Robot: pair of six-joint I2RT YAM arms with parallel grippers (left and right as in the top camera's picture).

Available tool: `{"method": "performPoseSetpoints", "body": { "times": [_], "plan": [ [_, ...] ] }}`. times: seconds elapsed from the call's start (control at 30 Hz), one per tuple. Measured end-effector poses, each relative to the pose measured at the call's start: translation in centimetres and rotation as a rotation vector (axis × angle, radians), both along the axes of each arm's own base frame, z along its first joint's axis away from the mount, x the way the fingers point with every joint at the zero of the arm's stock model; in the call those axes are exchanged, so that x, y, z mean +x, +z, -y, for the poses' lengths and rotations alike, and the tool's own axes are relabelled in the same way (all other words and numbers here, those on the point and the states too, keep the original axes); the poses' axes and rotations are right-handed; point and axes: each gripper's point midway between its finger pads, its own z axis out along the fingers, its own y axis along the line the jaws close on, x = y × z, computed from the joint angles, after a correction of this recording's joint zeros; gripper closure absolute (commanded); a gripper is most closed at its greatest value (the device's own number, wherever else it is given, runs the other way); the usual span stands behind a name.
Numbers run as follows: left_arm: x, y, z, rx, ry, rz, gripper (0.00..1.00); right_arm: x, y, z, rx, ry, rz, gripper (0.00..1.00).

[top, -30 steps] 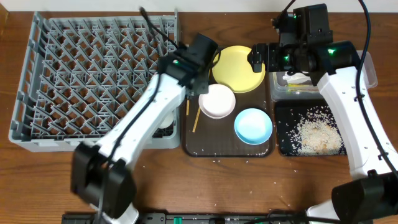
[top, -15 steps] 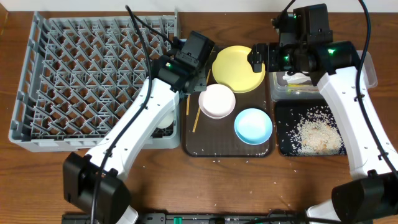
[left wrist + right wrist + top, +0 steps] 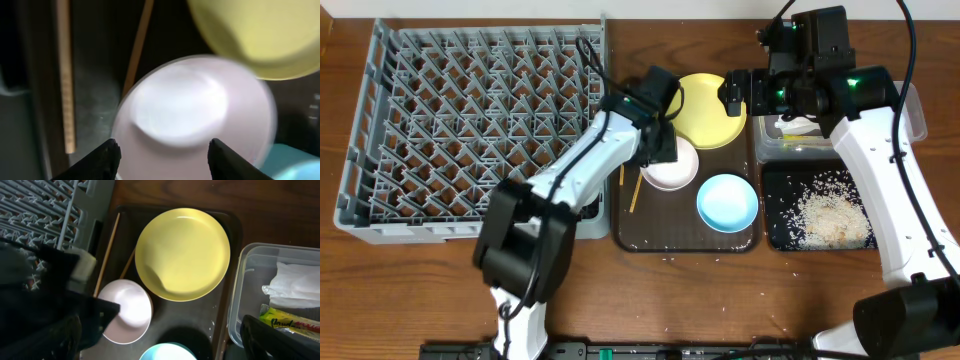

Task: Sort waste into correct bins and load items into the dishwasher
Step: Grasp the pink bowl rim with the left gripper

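fingers [image 3: 111, 157] of the left gripper [image 3: 164, 150] stand parted, nothing between them, hanging just above the near edge of the white bowl [image 3: 195, 107]; the wrist view is blurred, so whether either pad touches the rim cannot be told; the bowl sits upright on the dark brown tray [image 3: 650, 235], just beside the yellow plate [image 3: 255, 35], with the light blue bowl [image 3: 727, 201] close on its other side and the chopsticks [image 3: 65, 75] lying along the tray edge next to the dish rack [image 3: 470, 120].

the right gripper [image 3: 735, 92] hovers spread wide and empty over the far edge of the plate, beside the clear tub [image 3: 240, 295], which holds the napkin [image 3: 292, 282] and the snack wrapper [image 3: 287, 317]; the rice [image 3: 830, 215] lies in the black tray [image 3: 780, 235].

the step in hand looks like picking up the white bowl for the rack; the bowl looks stiff, smooth and glossy, probably light, so likely slippery under hard pads and apt to chip if dropped; its body looks too wide to span, so the wall at the rim is the better hold, one finger inside and one outside, on the side away from the plate; a firm, squarely seated pinch should stop it swinging or sliding free once lifted.
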Motion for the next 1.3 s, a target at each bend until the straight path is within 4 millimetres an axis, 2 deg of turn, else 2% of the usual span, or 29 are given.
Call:
{"method": "performPoseSetpoints", "body": {
  "times": [0.1, 0.17, 0.5, 0.63, 0.77, 0.87, 1.03, 1.3],
  "plan": [
    [-0.4, -1.6, 0.1, 0.005, 0.007, -0.044, 0.41, 0.0, 0.0, 0.0, 0.0, 0.0, 0.0, 0.01],
    [-0.5, -2.0, 0.1, 0.006, 0.013, -0.055, 0.42, 0.0, 0.0, 0.0, 0.0, 0.0, 0.0, 0.01],
    [-1.4, -1.7, 1.2, -0.059, -0.015, -0.095, 0.4, 0.0, 0.0, 0.0, 0.0, 0.0, 0.0, 0.01],
    [-1.4, 0.1, 1.2, -0.071, -0.058, -0.06, 0.36, 0.0, 0.0, 0.0, 0.0, 0.0, 0.0, 0.01],
    [-0.7, 3.1, 0.0, -0.025, -0.061, 0.035, 0.35, 0.0, 0.0, 0.0, 0.0, 0.0, 0.0, 0.01],
    [0.4, 4.0, -1.3, 0.041, -0.038, 0.104, 0.35, 0.0, 0.0, 0.0, 0.0, 0.0, 0.0, 0.01],
    [1.5, 3.1, -2.8, 0.137, -0.011, 0.148, 0.35, 0.0, 0.0, 0.0, 0.0, 0.0, 0.0, 0.01],
    [1.7, -0.7, -3.6, 0.21, 0.011, 0.098, 0.35, 0.0, 0.0, 0.0, 0.0, 0.0, 0.0, 0.01]
  ]
}}
